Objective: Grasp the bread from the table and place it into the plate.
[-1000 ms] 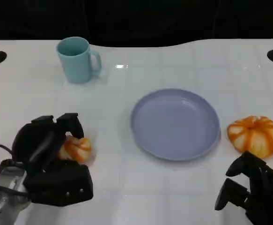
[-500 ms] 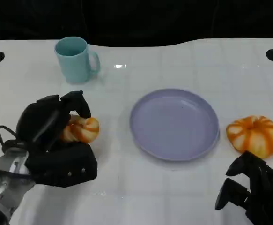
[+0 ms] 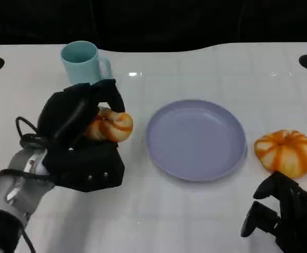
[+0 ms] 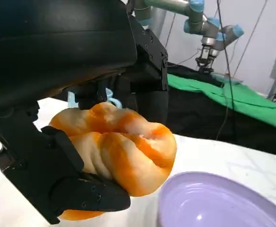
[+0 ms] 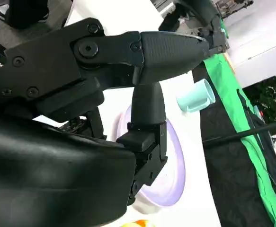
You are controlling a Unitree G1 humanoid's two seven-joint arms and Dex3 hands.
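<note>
Counted on or above the white table [image 3: 206, 211]: 1 purple plate [image 3: 196, 139], 1 light-blue mug [image 3: 82, 62], 2 orange-and-cream striped items, i.e. 1 bread [image 3: 110, 125] and 1 pumpkin-shaped piece [image 3: 285, 152]. Nothing is seen lying in the plate; the mug's inside can't be made out. The plate is taken as landmark. The bread is held just left of the plate's rim, gripped by the left hand [image 3: 82, 138], w/ black fingers [image 3: 109, 92] curled over its top; in the left wrist view the bread [image 4: 121, 152] is seen clamped between fingers above and below, w/ the plate's edge [image 4: 213, 203] close beside it. The bread is clear of the table. The mug is set well beyond the plate's far-left side, upright, handle turned toward the plate. The pumpkin-shaped piece is placed just right of the plate, apart from its rim. The right hand [image 3: 279, 216] is seen near-right of the plate, below the pumpkin-shaped piece, nothing in it, fingers curled inward.
</note>
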